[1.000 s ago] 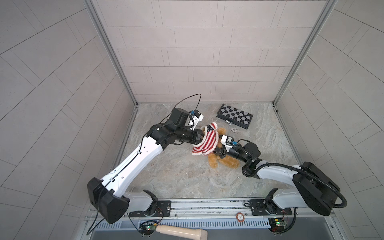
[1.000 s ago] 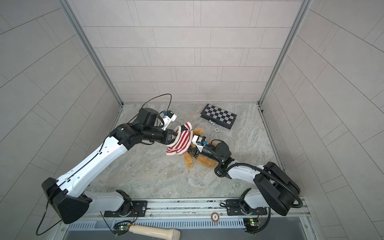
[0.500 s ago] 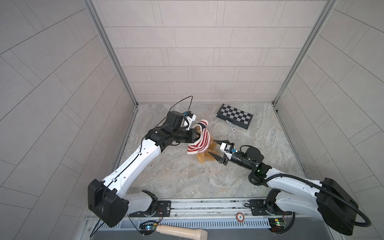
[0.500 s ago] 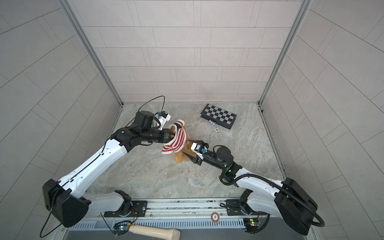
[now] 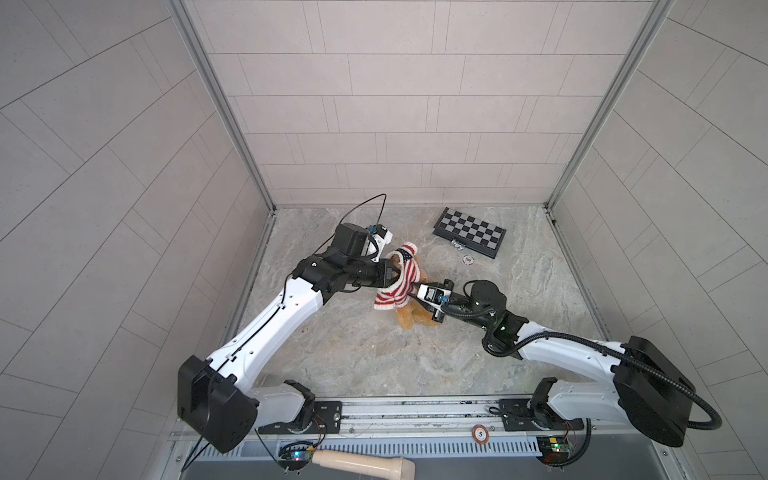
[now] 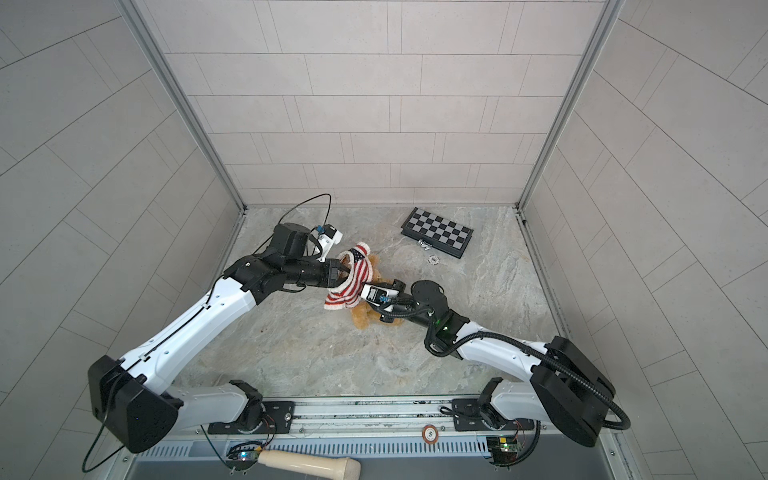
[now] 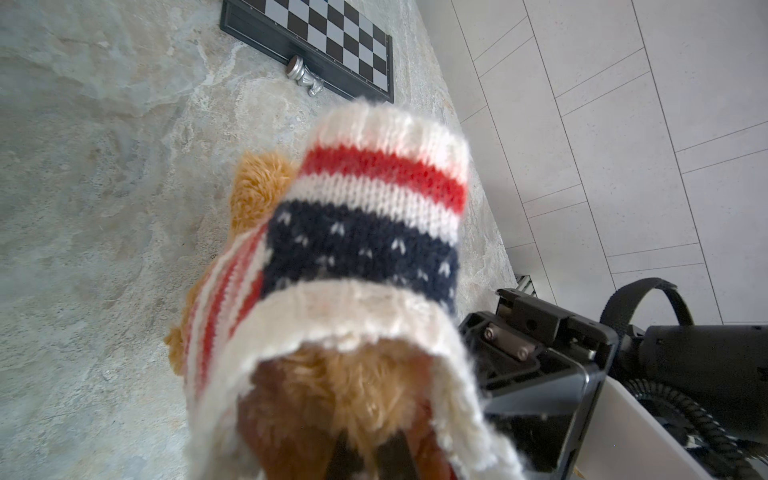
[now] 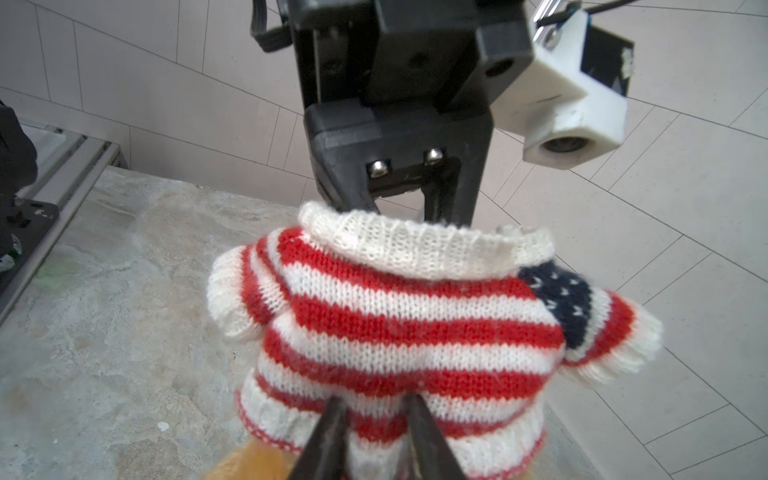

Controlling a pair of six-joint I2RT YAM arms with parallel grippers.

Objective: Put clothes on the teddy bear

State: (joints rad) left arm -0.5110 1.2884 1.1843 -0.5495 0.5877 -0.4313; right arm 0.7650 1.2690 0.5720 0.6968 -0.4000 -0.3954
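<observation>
The teddy bear (image 5: pixel 409 318) hangs tilted over the stone floor with a red-and-white striped flag sweater (image 5: pixel 397 282) around its body; its tan legs show below the hem in both top views (image 6: pixel 361 318). My left gripper (image 5: pixel 395 276) reaches into the white collar and is shut on the bear's head fur (image 7: pixel 353 386), with an arm (image 7: pixel 257 183) sticking out beside the knit (image 7: pixel 365 232). My right gripper (image 8: pixel 376 432) is shut on a fold of the sweater's (image 8: pixel 399 316) lower hem, opposite the left gripper (image 8: pixel 399 203).
A folded chessboard (image 5: pixel 469 237) lies at the back right with a silver chess piece (image 5: pixel 458 245) and a poker chip (image 5: pixel 468 259) beside it. A wooden handle (image 5: pixel 361 461) lies below the front rail. Tiled walls close in three sides.
The left gripper carried the bear a little to the left. The right gripper drew back open, then came in again and closed on the sweater's hem.
</observation>
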